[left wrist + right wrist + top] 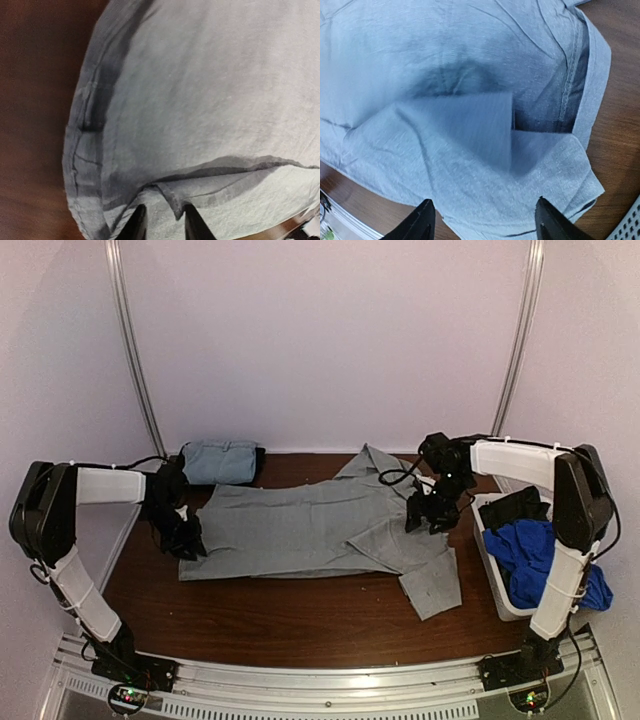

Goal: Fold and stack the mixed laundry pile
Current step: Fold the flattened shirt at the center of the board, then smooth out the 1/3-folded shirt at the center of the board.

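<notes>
A light grey shirt lies spread across the middle of the brown table, one sleeve reaching toward the front right. My left gripper hangs over the shirt's left edge. In the left wrist view its fingers stand a little apart, and a hem corner of the shirt droops between them. My right gripper hovers over the shirt's right side, open wide, with a blurred loose flap of the shirt beneath it. The rest of the mixed laundry pile, a royal-blue piece and a dark piece, sits in the bin.
A white plastic bin stands at the table's right edge. A folded light blue piece rests on something dark at the back left. Bare wood runs along the front, ending at a metal rail.
</notes>
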`<control>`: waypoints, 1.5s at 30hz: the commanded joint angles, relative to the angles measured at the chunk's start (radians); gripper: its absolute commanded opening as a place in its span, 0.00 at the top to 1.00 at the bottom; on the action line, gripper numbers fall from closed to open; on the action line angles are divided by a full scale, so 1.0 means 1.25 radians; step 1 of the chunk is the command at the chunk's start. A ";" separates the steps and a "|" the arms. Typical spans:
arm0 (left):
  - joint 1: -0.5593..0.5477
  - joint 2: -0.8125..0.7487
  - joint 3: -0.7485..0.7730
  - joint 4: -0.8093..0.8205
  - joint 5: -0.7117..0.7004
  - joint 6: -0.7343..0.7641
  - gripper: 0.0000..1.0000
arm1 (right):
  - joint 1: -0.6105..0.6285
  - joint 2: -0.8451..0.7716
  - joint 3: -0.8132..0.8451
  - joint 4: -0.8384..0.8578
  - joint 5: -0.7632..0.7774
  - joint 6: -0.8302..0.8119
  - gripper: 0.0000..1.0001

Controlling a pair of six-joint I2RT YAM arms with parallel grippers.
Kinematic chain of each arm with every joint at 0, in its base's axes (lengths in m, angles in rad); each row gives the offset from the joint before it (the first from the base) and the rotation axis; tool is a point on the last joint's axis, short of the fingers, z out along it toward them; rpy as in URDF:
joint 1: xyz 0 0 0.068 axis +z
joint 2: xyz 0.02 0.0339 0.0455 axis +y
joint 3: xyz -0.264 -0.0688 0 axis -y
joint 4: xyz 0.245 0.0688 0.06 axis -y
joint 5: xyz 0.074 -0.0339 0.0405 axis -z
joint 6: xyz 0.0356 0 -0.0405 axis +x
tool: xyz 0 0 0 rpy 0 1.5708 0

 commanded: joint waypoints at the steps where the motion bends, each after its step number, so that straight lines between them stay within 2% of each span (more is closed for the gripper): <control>1: 0.006 -0.059 0.064 -0.027 -0.041 0.034 0.60 | -0.016 -0.122 0.006 -0.042 -0.027 0.002 0.25; 6: 0.004 -0.133 0.075 -0.047 -0.012 0.080 0.35 | -0.020 -0.244 -0.142 -0.069 -0.109 0.021 0.22; 9: -0.029 -0.151 0.077 -0.050 0.012 0.108 0.28 | -0.014 -0.319 -0.239 -0.072 -0.109 0.040 0.23; 12: -0.110 -0.154 0.094 -0.050 0.003 0.137 0.23 | 0.012 -0.369 -0.304 -0.071 -0.096 0.055 0.25; 16: -0.199 -0.145 0.095 -0.026 -0.003 0.132 0.22 | 0.078 -0.388 -0.364 -0.038 -0.074 0.087 0.28; 22: -0.203 -0.157 0.067 0.012 -0.004 0.082 0.22 | 0.225 -0.320 -0.366 0.004 0.026 0.133 0.29; 34: -0.202 -0.212 0.064 -0.047 -0.069 0.083 0.20 | 0.365 -0.099 -0.330 0.048 0.169 0.178 0.32; 38: -0.201 -0.232 0.067 -0.065 -0.085 0.089 0.20 | 0.403 -0.046 -0.366 0.065 0.187 0.212 0.47; 43: -0.193 -0.253 0.065 -0.076 -0.089 0.101 0.19 | 0.416 -0.133 -0.368 0.056 0.132 0.254 0.99; 45: -0.186 -0.258 0.066 -0.077 -0.084 0.103 0.19 | 0.416 -0.204 -0.307 0.023 0.123 0.256 1.00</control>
